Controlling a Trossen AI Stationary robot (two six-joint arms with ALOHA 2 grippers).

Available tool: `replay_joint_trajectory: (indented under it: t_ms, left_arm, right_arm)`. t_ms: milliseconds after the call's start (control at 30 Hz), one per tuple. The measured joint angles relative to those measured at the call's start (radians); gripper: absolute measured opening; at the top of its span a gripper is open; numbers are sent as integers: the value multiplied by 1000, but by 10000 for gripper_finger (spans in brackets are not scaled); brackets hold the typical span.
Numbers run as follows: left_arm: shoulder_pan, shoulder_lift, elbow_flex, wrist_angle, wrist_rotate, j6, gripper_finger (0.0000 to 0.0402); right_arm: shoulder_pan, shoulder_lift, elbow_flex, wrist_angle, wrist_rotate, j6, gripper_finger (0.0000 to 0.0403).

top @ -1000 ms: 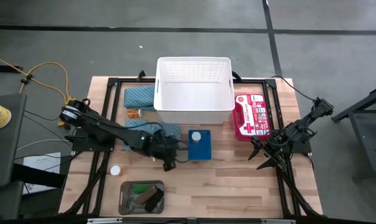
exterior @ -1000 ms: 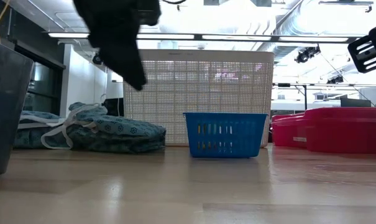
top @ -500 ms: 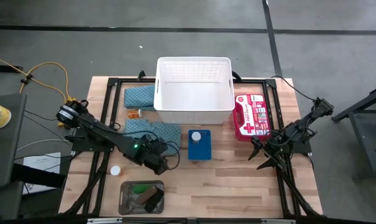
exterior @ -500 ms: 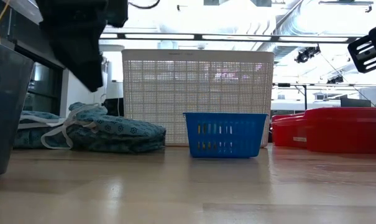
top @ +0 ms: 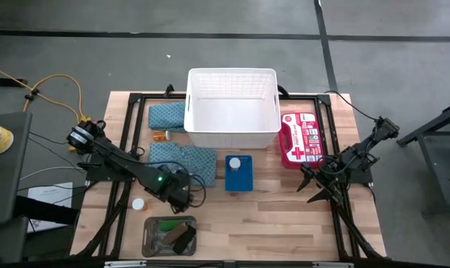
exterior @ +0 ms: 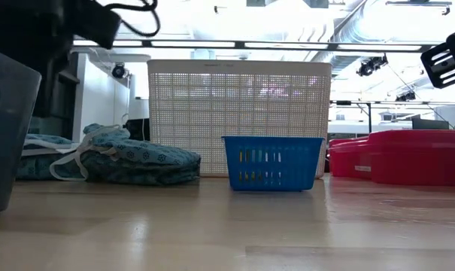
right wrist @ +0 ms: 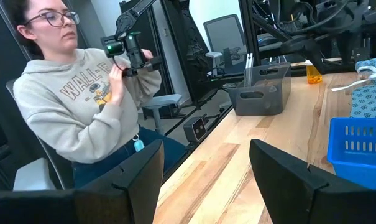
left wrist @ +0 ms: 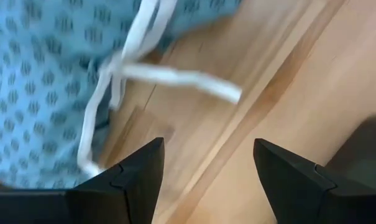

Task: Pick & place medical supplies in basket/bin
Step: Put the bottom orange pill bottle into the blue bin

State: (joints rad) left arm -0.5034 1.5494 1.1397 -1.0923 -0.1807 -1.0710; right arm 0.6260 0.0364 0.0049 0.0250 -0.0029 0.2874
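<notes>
Supplies remain unpacked: the white basket (top: pixel 232 109) sits empty, both folded cloths (top: pixel 182 157) beside it on the tabletop (items in the grey tray (top: pixel 169 236)). Left gripper (top: pixel 181 199), fingers apart and holding nothing, hovers near one cloth; right gripper (top: pixel 316 190), also apart, waits.

From above, the left arm's dark gripper (top: pixel 181 199) covers the near corner of the teal-blue patterned folded cloth (top: pixel 186 156), so its fingertips get lost against the arm. In the left wrist view, that cloth (left wrist: pixel 45 74) is blurred and runs off the frame. The second teal folded cloth (top: pixel 165 115) is tucked partly behind the large white grid-sided plastic basket (top: pixel 232 132). The items in the small flat grey tray (top: pixel 152 237) are small but can be told apart by colour. From table height, the grey tray (exterior: pixel 5 135) is cut by the frame edge, and the right arm's gripper (exterior: pixel 447 62) shows only as a dark piece at the edge.
</notes>
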Motion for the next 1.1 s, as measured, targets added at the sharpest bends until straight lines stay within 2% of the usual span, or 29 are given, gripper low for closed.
replay_joint_trajectory:
  t_ms: [367, 700, 1100]
  left_arm:
    - [-13, 1, -1, -98, 181, 90, 237]
    - [10, 7, -12, -182, 241, 90, 237]
    - [25, 149, -13, -253, 433, 198, 237]
  right_arm:
    - [0, 0, 0, 0, 0, 0, 226]
    - [0, 0, 0, 0, 0, 0, 226]
    - [0, 0, 0, 1, 0, 0, 226]
